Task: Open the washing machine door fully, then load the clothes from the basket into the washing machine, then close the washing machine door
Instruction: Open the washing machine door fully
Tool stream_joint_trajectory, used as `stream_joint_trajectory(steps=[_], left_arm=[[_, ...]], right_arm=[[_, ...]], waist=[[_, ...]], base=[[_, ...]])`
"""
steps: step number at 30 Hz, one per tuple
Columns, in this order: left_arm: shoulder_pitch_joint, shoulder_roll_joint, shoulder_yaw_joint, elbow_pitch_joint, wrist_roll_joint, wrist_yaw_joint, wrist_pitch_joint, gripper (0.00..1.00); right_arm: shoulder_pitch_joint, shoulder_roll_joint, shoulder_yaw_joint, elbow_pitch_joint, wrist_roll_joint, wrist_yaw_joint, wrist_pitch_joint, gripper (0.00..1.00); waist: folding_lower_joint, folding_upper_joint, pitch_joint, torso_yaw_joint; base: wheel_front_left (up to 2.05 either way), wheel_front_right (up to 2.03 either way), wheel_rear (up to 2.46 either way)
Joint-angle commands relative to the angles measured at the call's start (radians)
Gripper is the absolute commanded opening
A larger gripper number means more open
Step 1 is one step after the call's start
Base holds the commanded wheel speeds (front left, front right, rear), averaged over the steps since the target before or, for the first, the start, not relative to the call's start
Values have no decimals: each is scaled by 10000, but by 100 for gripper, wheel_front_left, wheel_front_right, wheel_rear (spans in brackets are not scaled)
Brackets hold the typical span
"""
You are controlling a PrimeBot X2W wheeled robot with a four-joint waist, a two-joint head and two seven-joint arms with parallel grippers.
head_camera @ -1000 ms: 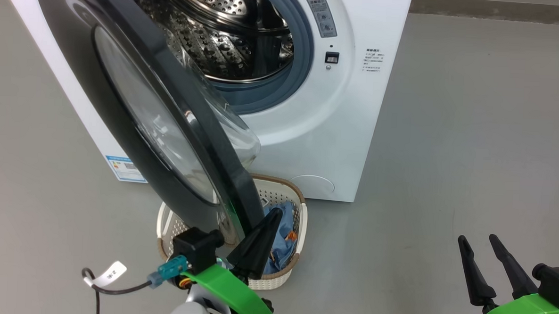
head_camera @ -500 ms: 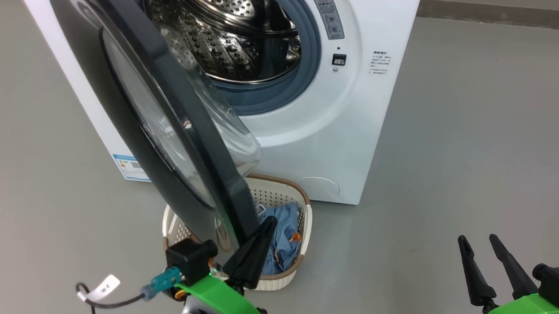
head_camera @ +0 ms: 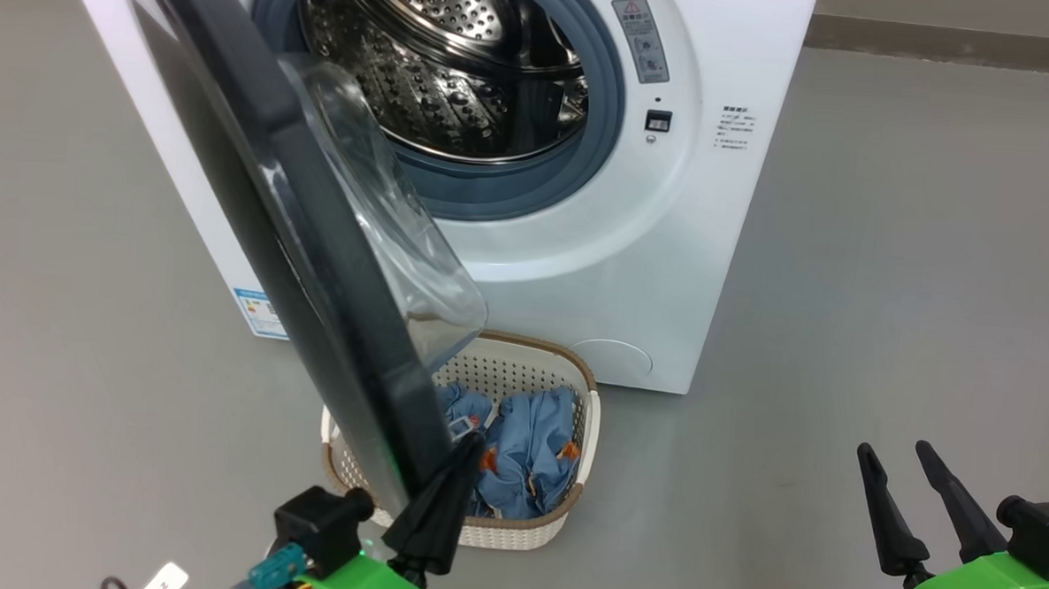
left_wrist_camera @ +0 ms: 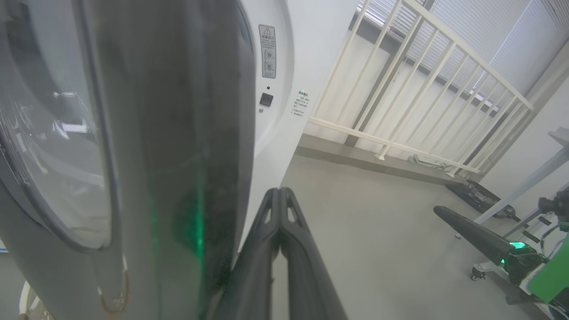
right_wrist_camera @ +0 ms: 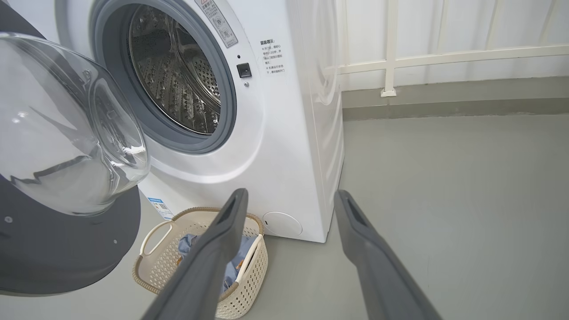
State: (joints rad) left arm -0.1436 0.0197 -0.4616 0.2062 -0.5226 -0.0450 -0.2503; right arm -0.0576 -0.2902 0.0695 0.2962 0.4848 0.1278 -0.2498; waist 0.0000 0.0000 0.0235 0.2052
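Note:
The white washing machine (head_camera: 668, 248) stands with its steel drum (head_camera: 464, 62) exposed. The washing machine door (head_camera: 297, 231) hangs swung out to the left, nearly edge-on, its glass bowl (head_camera: 377, 217) facing the drum. My left gripper (head_camera: 467, 442) is shut on nothing, its tips against the inner side of the door's lower rim (left_wrist_camera: 169, 133). In front of the machine, the basket (head_camera: 574, 367) holds the light-blue clothes (head_camera: 526, 454). My right gripper (head_camera: 894, 452) stands open and empty at the lower right, well away from the basket (right_wrist_camera: 164, 266).
Grey floor stretches right of the machine. A white railing (left_wrist_camera: 400, 66) and wall run behind it. A blue label sticker (head_camera: 254, 314) sits low on the machine's front. A cable with a white tag (head_camera: 162, 580) trails from my left wrist.
The door has swung further out to the left, uncovering more of the clothes. My shut left gripper has moved with its rim, to the left. The head camera has shifted. The right gripper stays still.

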Motion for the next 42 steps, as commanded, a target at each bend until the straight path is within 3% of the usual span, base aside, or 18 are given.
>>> stream_joint_trajectory(steps=[1,17,34,42], left_arm=[[-252,560,904,-224,38,439,-21,0],[797,1057,1291,-1808,192,1562,449,0],[1725,1984,2672,-2895,112,2726,673,0],[1563,2374,3532,-2680,-89,3069,623,0]], right_arm=[[61,-160,213,-250,-114,29,-120,100],[150,-205,239,-272,-88,29,-120,100],[72,-134,246,-261,-145,29,-120,100],[11,-116,299,-282,-158,29,-120,100]], waist=[[0,0,-20,39],[0,0,6,347],[0,0,162,1051],[0,0,288,1227]], base=[[0,0,0],[0,0,0],[0,0,0],[0,0,0]])
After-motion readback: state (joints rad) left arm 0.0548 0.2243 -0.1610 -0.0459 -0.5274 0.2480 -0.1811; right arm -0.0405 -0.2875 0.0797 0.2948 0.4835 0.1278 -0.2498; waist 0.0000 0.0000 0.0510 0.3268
